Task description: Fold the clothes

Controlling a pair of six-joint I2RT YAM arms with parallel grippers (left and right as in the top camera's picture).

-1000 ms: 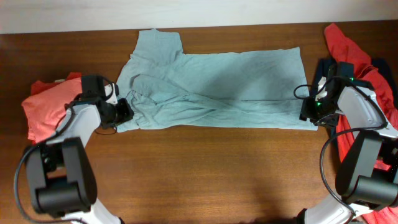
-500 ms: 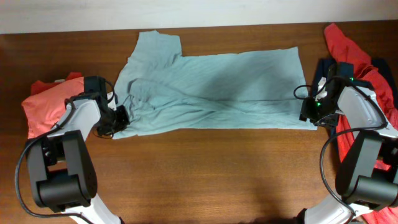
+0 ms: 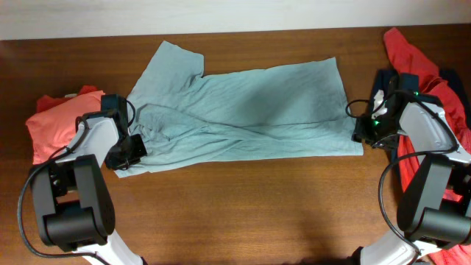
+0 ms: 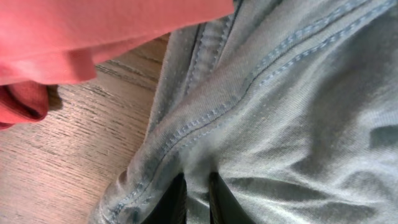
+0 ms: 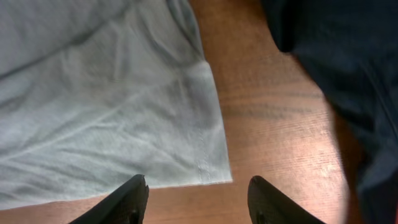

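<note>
Pinching a seam of the grey-blue T-shirt (image 3: 243, 110) spread across the table (image 3: 235, 206), our left claw (image 4: 196, 185) is clamped on it; our right claw (image 5: 198, 183) hangs apart over its hem corner. We judge it thin and limp: grip seams.

A dark brown wood-grain surface (image 3: 243, 206) fills the overhead view under soft, even light. A pale, plain strip of wall (image 3: 221, 13) runs along its far edge. Seen close from the wrists, the grain shows fine, straight lines.
</note>
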